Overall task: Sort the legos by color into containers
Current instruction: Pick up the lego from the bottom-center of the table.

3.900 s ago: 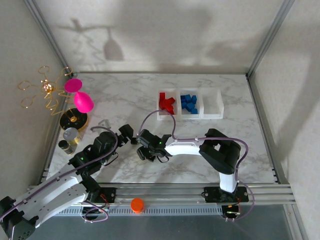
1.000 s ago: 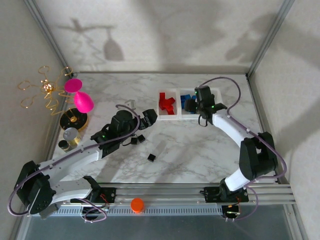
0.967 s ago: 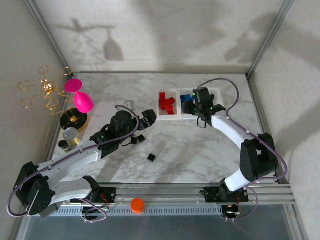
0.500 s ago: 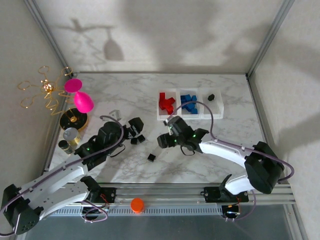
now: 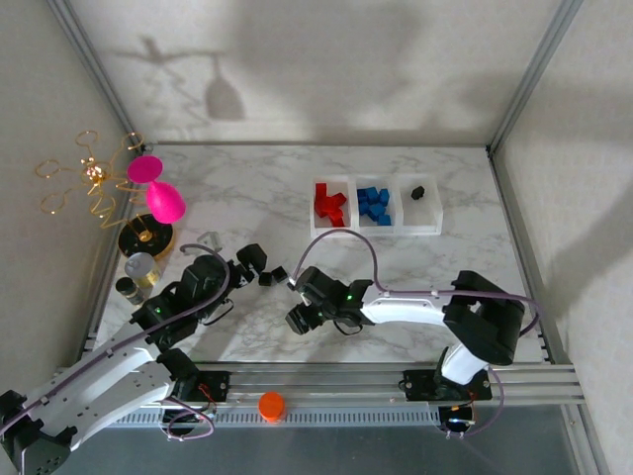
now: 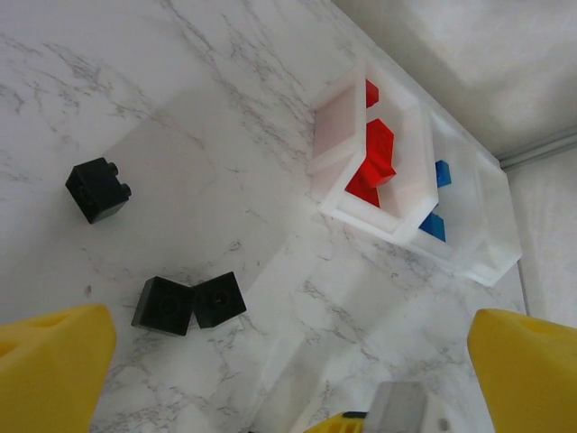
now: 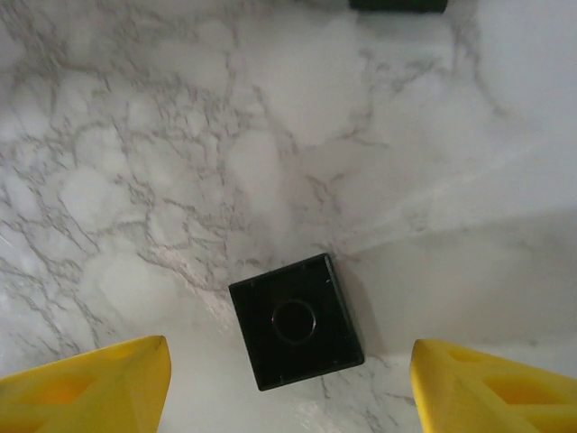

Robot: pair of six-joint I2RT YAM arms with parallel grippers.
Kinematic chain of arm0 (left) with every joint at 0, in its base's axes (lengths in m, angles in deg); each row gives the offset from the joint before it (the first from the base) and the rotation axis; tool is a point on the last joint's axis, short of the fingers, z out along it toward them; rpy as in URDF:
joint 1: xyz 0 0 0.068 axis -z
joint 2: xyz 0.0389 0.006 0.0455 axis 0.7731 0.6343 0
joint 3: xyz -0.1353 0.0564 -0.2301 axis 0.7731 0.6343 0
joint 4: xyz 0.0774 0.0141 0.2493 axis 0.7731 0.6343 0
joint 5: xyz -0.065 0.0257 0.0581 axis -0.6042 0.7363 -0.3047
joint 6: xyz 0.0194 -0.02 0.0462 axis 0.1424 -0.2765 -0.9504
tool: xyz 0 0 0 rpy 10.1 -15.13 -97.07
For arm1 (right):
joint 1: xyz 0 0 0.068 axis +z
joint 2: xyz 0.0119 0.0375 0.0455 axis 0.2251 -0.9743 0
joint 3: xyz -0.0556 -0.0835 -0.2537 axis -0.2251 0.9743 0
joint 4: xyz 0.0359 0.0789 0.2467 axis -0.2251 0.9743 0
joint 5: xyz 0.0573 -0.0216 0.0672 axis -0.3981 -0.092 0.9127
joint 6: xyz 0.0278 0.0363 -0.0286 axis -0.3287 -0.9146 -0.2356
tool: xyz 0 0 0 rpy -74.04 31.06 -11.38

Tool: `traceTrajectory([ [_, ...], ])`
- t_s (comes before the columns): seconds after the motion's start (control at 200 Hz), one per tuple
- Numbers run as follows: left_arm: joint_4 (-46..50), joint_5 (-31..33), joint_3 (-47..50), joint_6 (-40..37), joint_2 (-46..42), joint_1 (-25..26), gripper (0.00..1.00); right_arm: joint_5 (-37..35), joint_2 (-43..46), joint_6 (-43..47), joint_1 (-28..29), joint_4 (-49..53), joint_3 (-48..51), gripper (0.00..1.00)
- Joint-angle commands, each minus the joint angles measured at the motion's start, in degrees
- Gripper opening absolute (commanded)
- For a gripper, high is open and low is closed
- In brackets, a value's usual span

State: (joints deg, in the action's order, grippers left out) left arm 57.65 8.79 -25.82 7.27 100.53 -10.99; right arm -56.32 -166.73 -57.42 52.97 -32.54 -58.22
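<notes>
1. The right hand [image 7: 293, 383] hangs low over the white marbled surface [image 7: 270, 135] with its yellow fingers [image 7: 90, 383] spread wide. A single black plastic brick [image 7: 296, 320] lies hollow side up between them, with bare marble on either side of it.
2. The left hand [image 6: 287, 343] is spread wide too and grips nothing. Ahead of it lie a pair of black bricks [image 6: 189, 303], touching each other, and a lone black brick [image 6: 97, 189] farther off.
3. The row of three white translucent bins [image 5: 406, 231] sits at the far right-centre. Red bricks [image 5: 329, 203] are in its left bin, blue bricks [image 5: 374, 205] in the middle one, and one black piece [image 5: 417, 192] in the right one.
4. Pink goblets [image 5: 165, 203], a gold wire stand [image 5: 84, 178] and a grey cylinder [image 5: 141, 267] crowd the left edge. An orange round cap [image 5: 271, 404] rests on the near rail.
5. Open marble lies between both hands and the bins.
</notes>
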Motion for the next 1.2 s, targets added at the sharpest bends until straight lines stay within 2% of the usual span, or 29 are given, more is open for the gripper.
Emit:
traceTrajectory([
  [0.0, 2.5, 2.2, 0.8, 1.3, -1.2, -0.4, 1.0, -2.4, -2.2, 2.8, 0.8, 0.1, -2.6, 0.7],
  [0.255, 2.4, 2.6, 1.2, 1.4, -1.5, -0.5, 1.0, -6.3, -6.5, 4.6, 0.9, 2.0, -6.0, 0.67],
  [0.631, 1.5, 2.4, 1.3, 1.2, -1.0, -0.5, 1.0, -7.1, -9.8, 4.5, 1.1, 2.4, -6.5, 0.58],
  [1.011, 0.4, 1.7, 1.0, 1.3, -0.1, -0.5, 1.0, -8.3, -7.9, 2.9, 1.1, 3.5, -6.4, 0.38],
  [1.197, -0.6, 1.0, 0.0, 0.7, 1.0, -0.5, 0.99, -7.9, -4.6, 0.2, -0.2, 4.4, -6.3, 0.32],
])
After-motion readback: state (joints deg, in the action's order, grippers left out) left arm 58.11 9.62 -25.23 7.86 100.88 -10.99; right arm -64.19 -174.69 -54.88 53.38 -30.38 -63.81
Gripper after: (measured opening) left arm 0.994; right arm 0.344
